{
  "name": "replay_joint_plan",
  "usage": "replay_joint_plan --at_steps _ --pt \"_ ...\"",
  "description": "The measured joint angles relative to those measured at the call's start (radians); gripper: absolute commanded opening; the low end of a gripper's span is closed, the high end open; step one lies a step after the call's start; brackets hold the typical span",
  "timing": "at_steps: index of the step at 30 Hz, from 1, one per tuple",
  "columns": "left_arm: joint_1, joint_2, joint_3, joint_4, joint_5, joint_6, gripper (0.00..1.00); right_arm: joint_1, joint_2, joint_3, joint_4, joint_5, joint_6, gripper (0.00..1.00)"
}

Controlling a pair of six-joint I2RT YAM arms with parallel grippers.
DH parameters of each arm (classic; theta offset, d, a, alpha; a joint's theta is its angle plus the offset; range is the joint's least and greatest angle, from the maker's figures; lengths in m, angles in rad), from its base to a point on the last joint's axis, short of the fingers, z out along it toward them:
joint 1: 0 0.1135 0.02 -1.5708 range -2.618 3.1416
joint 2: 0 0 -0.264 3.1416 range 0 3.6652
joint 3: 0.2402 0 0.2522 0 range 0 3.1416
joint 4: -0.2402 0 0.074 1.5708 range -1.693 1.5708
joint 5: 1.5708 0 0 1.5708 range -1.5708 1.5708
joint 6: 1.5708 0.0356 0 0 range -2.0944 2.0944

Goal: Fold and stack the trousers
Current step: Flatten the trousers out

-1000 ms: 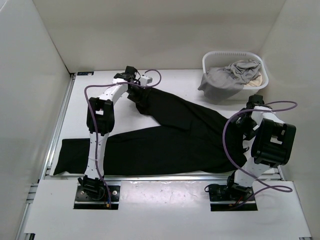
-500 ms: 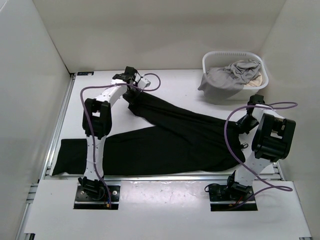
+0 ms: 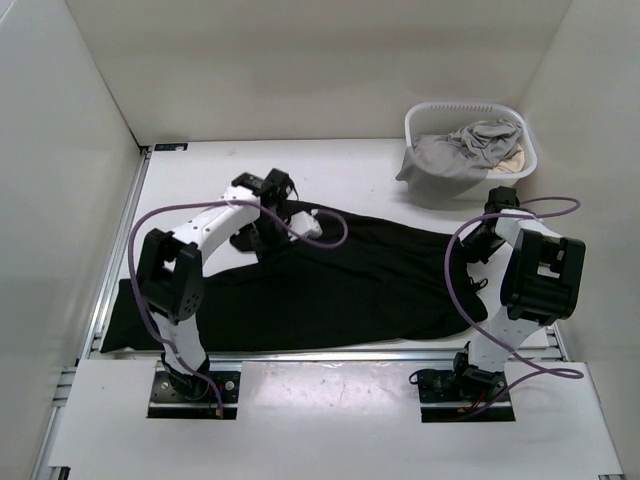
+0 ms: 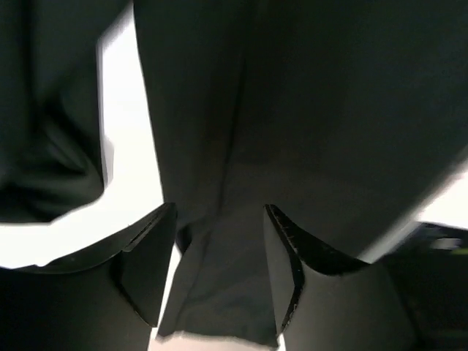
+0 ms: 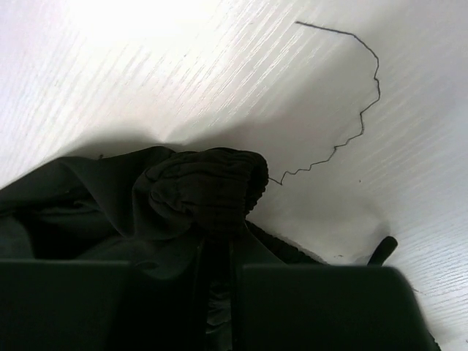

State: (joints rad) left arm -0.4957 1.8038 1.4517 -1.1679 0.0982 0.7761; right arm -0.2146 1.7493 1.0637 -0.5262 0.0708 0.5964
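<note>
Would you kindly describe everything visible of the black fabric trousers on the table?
The black fabric trousers, soft and matte, lie spread across the white table, legs toward the left, one leg laid nearly over the other. The left gripper is open over a leg; the right gripper clamps the gathered elastic edge.

Top camera overhead, far; wrist cameras close on trousers (image 3: 380,280).
</note>
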Motion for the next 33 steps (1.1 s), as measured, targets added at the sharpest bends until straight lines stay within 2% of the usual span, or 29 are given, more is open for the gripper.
replay_joint_plan --at_steps 2,5,7,11,12,15,20,24,25,26,27,28,31,33 --pt "0.014 0.040 0.127 -0.068 0.108 -0.009 0.65 0.003 -0.006 -0.002 -0.001 -0.003 -0.005 0.00" --pt "0.090 0.049 0.293 -0.019 0.159 -0.078 0.64 0.003 -0.010 -0.004 0.000 -0.004 -0.012 0.00" --pt "0.178 0.034 0.321 0.074 0.125 -0.138 0.74 0.003 -0.014 -0.008 -0.002 -0.006 -0.017 0.00" --pt "0.364 0.083 0.304 0.127 0.056 -0.249 0.89 0.003 -0.034 -0.014 -0.005 -0.005 -0.025 0.00" --pt "0.400 0.105 0.281 0.135 0.055 -0.270 0.95 0.003 -0.039 -0.014 -0.005 -0.004 -0.027 0.00" --pt "0.455 0.171 0.160 0.172 0.061 -0.316 0.97 0.003 -0.046 -0.014 -0.006 -0.003 -0.030 0.00" --pt "0.417 0.253 0.104 0.211 0.093 -0.367 0.94 0.003 -0.046 -0.014 -0.017 -0.003 -0.032 0.00" --pt "0.398 0.282 0.104 0.251 0.161 -0.399 0.86 0.003 -0.046 -0.014 -0.023 -0.003 -0.032 0.00" --pt "0.399 0.290 0.116 0.247 0.169 -0.409 0.76 0.003 -0.046 -0.014 -0.024 -0.002 -0.032 0.00" --pt "0.402 0.298 0.129 0.250 0.187 -0.418 0.65 0.003 -0.046 -0.014 -0.024 0.000 -0.032 0.00" --pt "0.402 0.311 0.146 0.256 0.203 -0.426 0.46 0.003 -0.046 -0.014 -0.024 0.001 -0.032 0.00" --pt "0.405 0.327 0.164 0.259 0.215 -0.436 0.14 0.003 -0.046 -0.014 -0.024 0.002 -0.032 0.00" --pt "0.410 0.375 0.218 0.263 0.235 -0.450 0.14 0.003 -0.045 -0.014 -0.024 0.005 -0.031 0.00" --pt "0.410 0.383 0.249 0.260 0.195 -0.449 0.14 0.003 -0.041 -0.015 -0.023 0.008 -0.030 0.00"
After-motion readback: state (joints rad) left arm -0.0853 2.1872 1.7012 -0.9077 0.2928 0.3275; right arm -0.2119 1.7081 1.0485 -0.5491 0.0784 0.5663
